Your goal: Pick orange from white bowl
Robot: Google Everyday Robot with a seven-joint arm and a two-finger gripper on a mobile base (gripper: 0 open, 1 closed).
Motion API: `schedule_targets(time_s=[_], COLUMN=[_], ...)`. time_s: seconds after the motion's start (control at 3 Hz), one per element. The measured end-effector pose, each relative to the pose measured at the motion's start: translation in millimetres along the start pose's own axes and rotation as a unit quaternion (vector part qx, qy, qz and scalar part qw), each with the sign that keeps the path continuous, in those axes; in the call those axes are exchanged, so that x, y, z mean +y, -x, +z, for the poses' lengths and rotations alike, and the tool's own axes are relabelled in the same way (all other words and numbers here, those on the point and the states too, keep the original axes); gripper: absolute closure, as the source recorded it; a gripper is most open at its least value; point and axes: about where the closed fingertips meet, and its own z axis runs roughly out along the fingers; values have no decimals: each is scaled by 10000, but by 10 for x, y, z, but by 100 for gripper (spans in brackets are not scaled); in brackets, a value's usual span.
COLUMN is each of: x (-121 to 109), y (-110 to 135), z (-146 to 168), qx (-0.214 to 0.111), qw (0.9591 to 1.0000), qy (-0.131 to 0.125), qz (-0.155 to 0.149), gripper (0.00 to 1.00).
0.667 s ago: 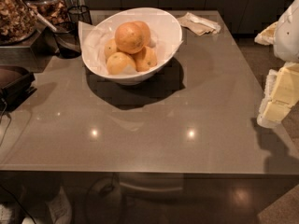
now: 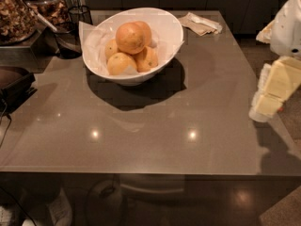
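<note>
- White bowl, paper-lined, sits at back of bench.
- Orange lies on top of the pile inside, w/ smaller yellower fruits under and beside it.
- Gripper hangs at bench's right edge, well apart from bowl; spread wide open.
</note>
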Motion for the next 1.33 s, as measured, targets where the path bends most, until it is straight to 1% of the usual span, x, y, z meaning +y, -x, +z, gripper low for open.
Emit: schedule_targets(time_s=[0.33, 0.67, 1.0, 1.33], x=[-309, -507, -550, -511], y=[305, 753, 868, 1190], z=[33, 90, 76, 95], qx=[94, 46, -69, -399], qw=[9984, 9949, 9938, 9926], qy=[-16, 71, -1, 140], qz=[560, 1004, 1110, 1137], gripper=[0, 0, 0, 0])
